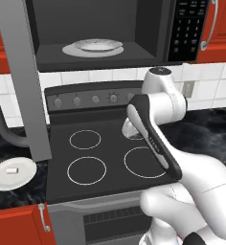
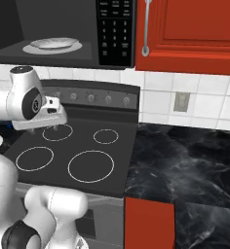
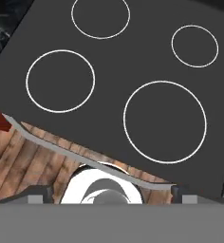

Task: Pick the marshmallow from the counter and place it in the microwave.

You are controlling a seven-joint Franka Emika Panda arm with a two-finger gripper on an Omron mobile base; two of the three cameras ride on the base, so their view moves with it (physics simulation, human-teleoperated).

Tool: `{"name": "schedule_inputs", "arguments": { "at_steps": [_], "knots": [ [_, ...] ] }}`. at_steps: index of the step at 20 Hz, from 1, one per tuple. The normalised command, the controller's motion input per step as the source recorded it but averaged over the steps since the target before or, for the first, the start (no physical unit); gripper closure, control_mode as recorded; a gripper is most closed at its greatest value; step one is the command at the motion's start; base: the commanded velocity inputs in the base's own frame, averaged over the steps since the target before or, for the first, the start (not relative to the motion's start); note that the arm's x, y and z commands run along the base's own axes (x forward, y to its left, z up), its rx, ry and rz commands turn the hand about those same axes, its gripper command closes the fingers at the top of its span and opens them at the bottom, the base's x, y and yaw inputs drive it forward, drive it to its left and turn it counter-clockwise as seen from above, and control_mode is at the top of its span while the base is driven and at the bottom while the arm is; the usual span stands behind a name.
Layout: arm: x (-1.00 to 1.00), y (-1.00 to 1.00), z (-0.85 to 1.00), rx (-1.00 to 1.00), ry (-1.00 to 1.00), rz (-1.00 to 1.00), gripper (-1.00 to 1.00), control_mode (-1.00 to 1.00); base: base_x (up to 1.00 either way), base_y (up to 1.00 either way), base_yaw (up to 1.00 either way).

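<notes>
While the marshmallow (image 1: 11, 171) sits untouched on a white plate (image 1: 24, 176) on the counter (image 1: 9, 198) left of the stovetop (image 1: 110, 158), the robot's hand (image 2: 48, 127), fingers apart, hovers over the burners, the microwave (image 1: 148, 28) open above.

Kitchen — stovetop (image 1: 105, 153), microwave (image 1: 148, 28)

The counter (image 1: 19, 198) was glossy black marble over red cabinet fronts, split by the stove (image 1: 96, 158) in the middle. On its left stretch sat a white plate (image 1: 12, 173), and the marshmallow (image 1: 11, 170) was lying on that plate, not on the marble itself. The right stretch (image 2: 185, 160) ran along under the tiled wall.
</notes>
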Motion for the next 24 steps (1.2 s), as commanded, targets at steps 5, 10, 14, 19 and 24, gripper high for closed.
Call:
{"name": "schedule_inputs", "arguments": {
  "at_steps": [5,10,14,19,24],
  "knots": [
    [-0.42,1.00,-0.13,0.02,0.00,0.75,-1.00,-1.00,0.00,0.00,0.00],
    [-0.01,0.86,-0.05,0.07,0.00,0.79,-1.00,-1.00,0.00,0.00,0.00],
    [0.57,0.71,-0.06,0.19,-0.03,0.60,-1.00,-1.00,0.00,0.00,0.00],
    [0.57,0.85,-0.22,0.16,-0.06,0.39,-1.00,-1.00,0.00,0.00,0.00],
    [0.56,0.85,-0.39,0.13,-0.09,0.25,-1.00,-1.00,0.00,0.00,0.00]
  ]
}}
